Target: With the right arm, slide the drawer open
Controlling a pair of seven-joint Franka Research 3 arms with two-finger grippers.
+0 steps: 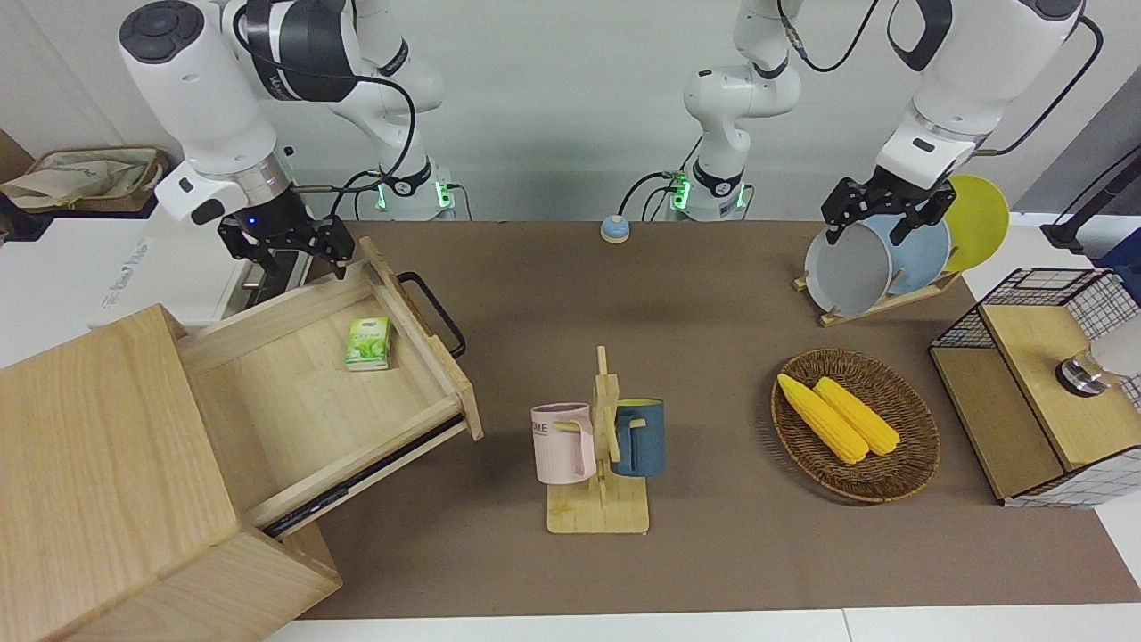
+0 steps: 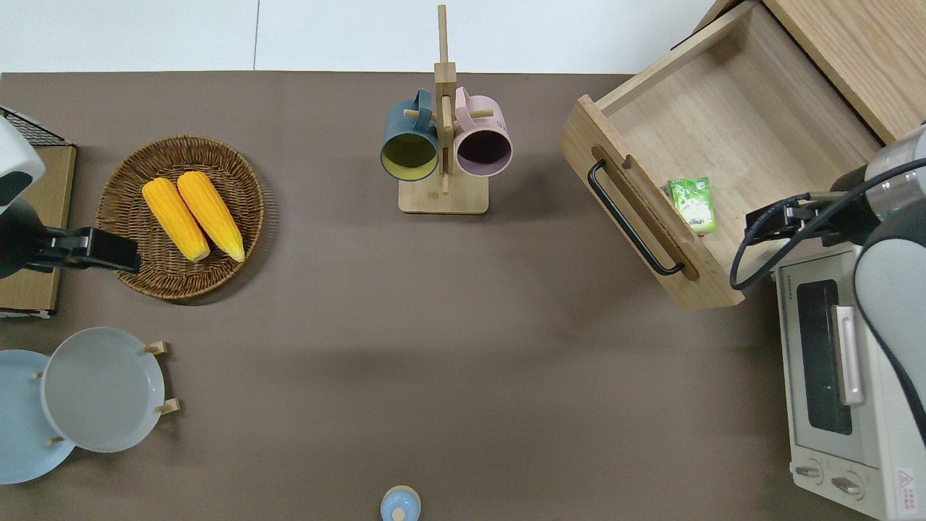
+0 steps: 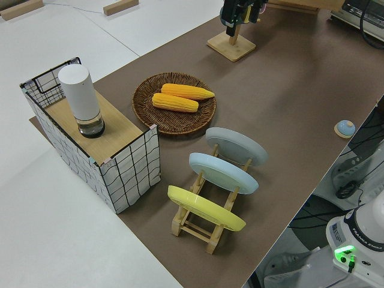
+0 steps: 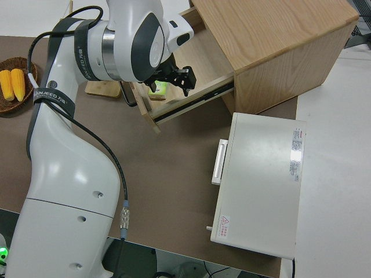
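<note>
The drawer (image 1: 321, 392) stands pulled well out, its handle (image 1: 434, 312) free; the right gripper (image 1: 283, 245), fingers spread and empty, hovers by its edge; only parking seems left.

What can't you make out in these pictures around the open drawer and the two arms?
- Drawer: its inner end is hidden under the wooden box in the front view.
- Green packet in the drawer: its print is too small to read.
- Right gripper: in the overhead view its own cable covers part of it.
- Toaster oven: cut off by the overhead view's edge and mostly hidden in the front view.
- Left arm: parked.
</note>
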